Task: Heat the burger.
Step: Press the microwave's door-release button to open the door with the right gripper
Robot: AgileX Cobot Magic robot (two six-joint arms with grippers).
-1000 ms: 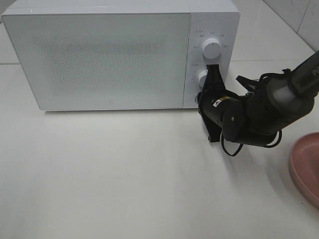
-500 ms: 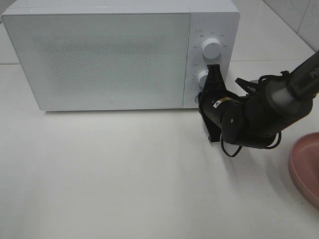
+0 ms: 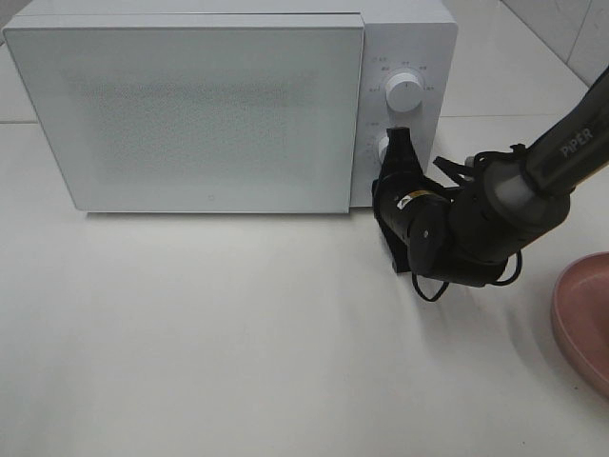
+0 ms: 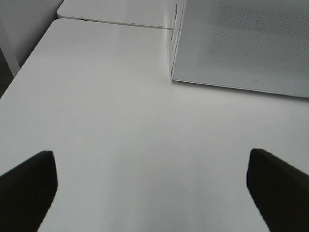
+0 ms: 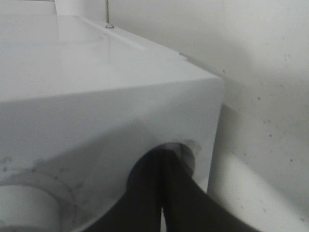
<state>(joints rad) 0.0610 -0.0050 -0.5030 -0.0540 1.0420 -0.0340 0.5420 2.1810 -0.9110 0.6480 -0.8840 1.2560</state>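
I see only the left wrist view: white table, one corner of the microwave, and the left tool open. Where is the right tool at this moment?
Observer: In the exterior high view the right tool is at the lower knob of the microwave.
Operator: Are its fingers open there?
Observer: No. In the right wrist view the fingers lie together, with their tips at that knob.
Operator: And is the burger somewhere?
Observer: No burger shows in any view. Only part of a pink plate shows, at the right edge of the table.
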